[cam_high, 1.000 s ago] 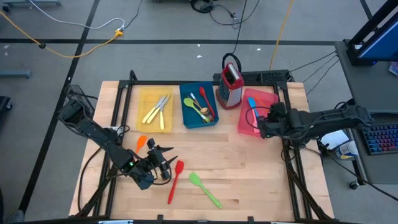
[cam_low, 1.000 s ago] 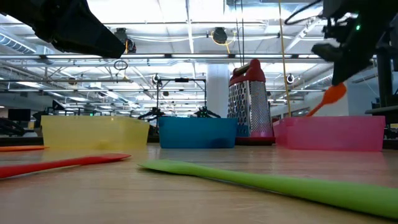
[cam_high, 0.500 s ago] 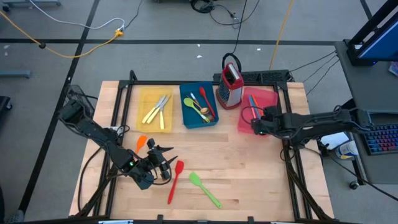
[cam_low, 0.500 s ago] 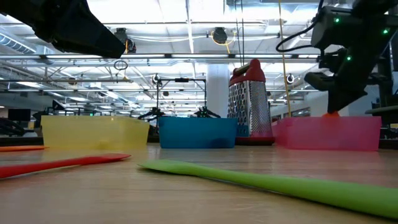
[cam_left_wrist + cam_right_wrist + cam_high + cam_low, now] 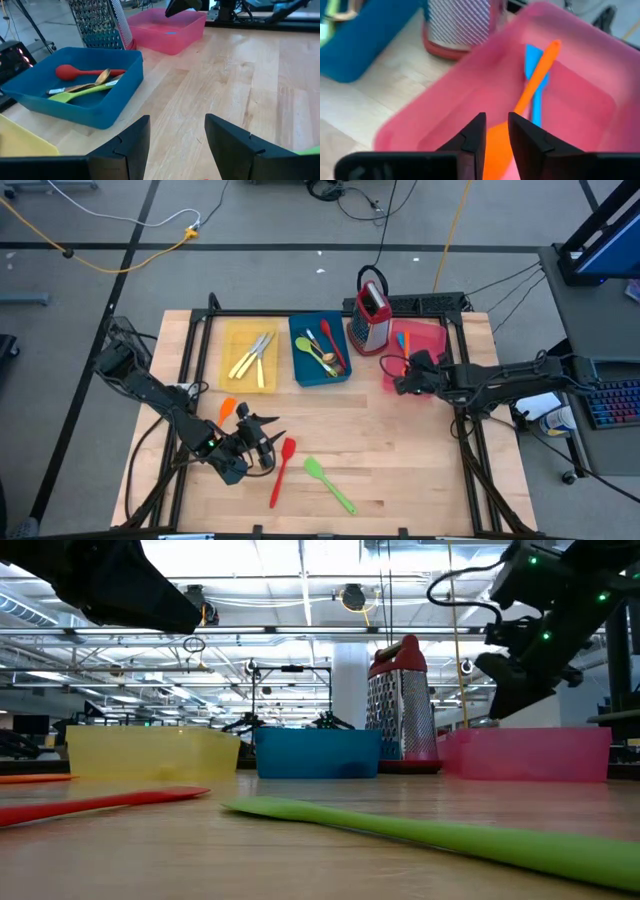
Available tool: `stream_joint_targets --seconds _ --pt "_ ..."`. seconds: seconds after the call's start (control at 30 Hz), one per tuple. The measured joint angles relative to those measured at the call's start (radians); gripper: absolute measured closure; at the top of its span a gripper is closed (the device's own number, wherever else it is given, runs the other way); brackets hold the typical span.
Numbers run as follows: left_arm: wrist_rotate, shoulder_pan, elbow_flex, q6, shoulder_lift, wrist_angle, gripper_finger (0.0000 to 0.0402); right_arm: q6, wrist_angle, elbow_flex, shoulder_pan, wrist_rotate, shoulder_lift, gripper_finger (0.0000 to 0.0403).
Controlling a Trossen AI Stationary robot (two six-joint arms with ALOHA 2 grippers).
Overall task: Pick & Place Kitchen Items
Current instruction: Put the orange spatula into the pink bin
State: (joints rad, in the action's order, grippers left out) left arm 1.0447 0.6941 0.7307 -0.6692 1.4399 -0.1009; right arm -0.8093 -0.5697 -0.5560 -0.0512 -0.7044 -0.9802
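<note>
No text, label, brand, number or sign can be read in any view.

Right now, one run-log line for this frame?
right gripper: open above pink plastic tray | orange silicone spatula: released, in tray | left gripper: open, waiting over table

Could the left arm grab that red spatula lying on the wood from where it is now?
Probably yes. The left gripper hangs open right beside the red spatula, which lies alone on the table with nothing between them; the green spatula lies clear of it.
</note>
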Motion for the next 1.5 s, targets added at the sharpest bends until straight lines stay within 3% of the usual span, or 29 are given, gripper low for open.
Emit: stream_joint_targets --seconds 0.1,0.3,0.7,0.9,1.07,1.17,1.33,1.5 --pt "-0.014 0.0 0.0 -0.05 0.0 0.0 0.0206 0.056 0.039 0.0 0.0 0.0 0.0 0.0317" --pt "-0.155 0.0 0.0 -0.124 0.0 0.0 0.0206 0.126 0.118 0.0 0.002 0.014 0.0 0.0292" --pt "-0.283 0.005 0.0 -0.275 0.0 0.0 0.0206 0.384 0.636 0.0 0.06 0.264 0.0 0.0273" --pt "-0.289 0.036 0.0 -0.355 0.0 0.033 0.0206 0.55 0.866 0.0 0.1 0.343 0.0 0.0274" --pt "-0.281 0.055 0.0 -0.29 0.0 0.108 0.0206 0.651 0.983 0.0 0.115 0.353 -0.024 0.0274" --pt "-0.262 0.051 0.0 -0.25 0.0 0.098 0.0206 0.69 1.016 0.0 0.108 0.422 -0.049 0.0275" --pt "-0.269 0.022 0.0 -0.235 0.0 -0.071 0.0206 0.724 1.107 0.0 0.089 0.445 -0.101 0.0275" --pt "-0.397 -0.021 0.0 -0.486 0.0 -0.453 0.0206 0.718 1.142 0.0 0.083 0.445 -0.146 0.0277"
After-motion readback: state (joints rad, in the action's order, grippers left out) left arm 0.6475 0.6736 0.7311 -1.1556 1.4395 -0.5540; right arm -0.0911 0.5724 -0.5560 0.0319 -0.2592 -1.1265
